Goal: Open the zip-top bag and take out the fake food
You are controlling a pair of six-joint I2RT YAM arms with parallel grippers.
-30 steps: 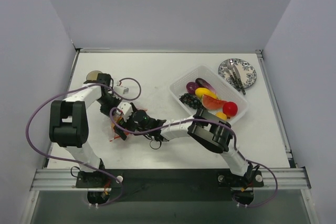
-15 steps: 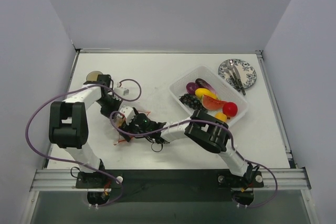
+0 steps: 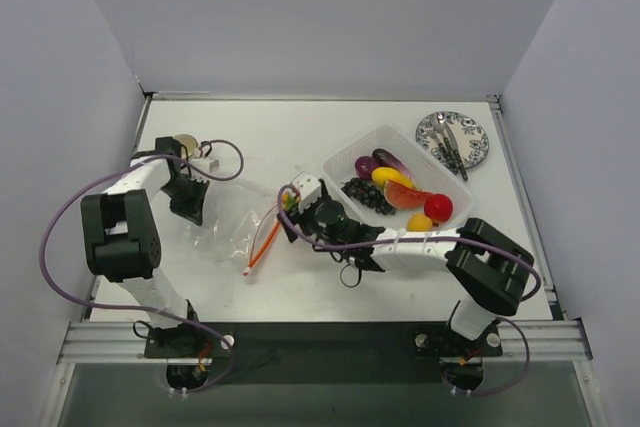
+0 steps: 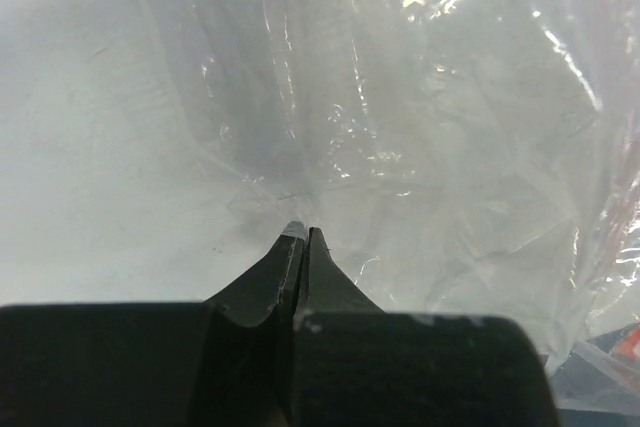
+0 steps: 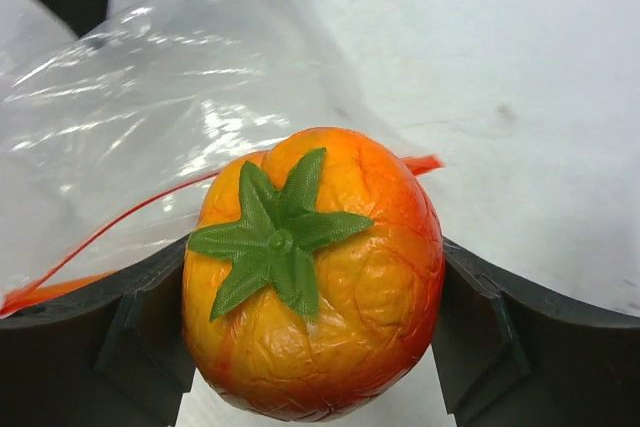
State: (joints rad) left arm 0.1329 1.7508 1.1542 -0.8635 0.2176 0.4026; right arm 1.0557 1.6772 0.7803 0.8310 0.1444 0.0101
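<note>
One orange fruit, clamped — right pincer

orange fruit: underside just inside the lower edge; its flanks hide the right gripper pads.
zip-top bag: runs off the top and right edges.
cutlery on plate: too small to tell apart.

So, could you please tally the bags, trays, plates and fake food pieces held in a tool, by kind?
zip-top bag: 1
tray: 1
patterned plate: 1
orange fake food held in the right tool: 1
Total: 4
</note>
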